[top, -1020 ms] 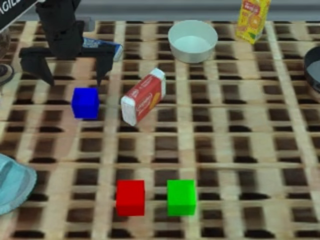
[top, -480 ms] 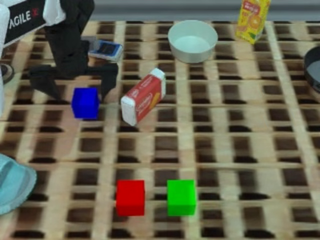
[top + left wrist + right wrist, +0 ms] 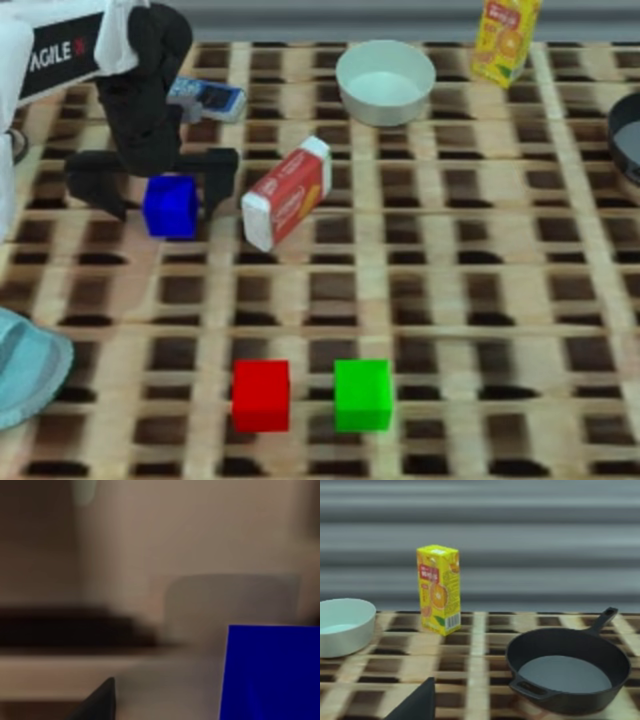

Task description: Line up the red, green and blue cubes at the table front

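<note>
Left arm (image 3: 60,55) — white shell lettered "AGILE", black wrist, 2 black jaws.

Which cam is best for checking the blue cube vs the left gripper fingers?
Top view. It shows the whole blue cube with the left gripper open, one finger on each side of it. The left wrist view shows only a cropped blue face of it. The right wrist view does not show the cube.

Even, soft light, faint shadows. Left wrist view heavily blurred; only the deep blue matte cube (image 3: 272,672) and the black finger tip have crisp edges.
</note>
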`<state>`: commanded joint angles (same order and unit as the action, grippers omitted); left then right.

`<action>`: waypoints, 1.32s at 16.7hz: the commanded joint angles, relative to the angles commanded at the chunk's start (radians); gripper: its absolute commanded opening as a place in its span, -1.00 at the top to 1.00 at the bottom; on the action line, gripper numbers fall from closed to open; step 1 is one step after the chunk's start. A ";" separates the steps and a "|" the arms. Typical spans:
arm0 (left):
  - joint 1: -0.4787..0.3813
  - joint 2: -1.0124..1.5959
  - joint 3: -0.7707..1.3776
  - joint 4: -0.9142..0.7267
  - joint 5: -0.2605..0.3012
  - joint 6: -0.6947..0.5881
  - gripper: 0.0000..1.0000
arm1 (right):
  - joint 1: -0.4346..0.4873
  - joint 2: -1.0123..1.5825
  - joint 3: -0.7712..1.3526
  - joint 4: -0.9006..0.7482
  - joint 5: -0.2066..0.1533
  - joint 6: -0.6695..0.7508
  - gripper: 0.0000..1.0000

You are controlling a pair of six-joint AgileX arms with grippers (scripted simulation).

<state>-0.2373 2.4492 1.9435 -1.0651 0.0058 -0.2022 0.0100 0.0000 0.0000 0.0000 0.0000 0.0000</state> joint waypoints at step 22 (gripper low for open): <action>0.001 -0.004 0.004 -0.005 0.000 0.001 1.00 | 0.000 0.000 0.000 0.000 0.000 0.000 -1.00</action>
<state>-0.2366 2.4451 1.9477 -1.0700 0.0056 -0.2010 0.0100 0.0000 0.0000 0.0000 0.0000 0.0000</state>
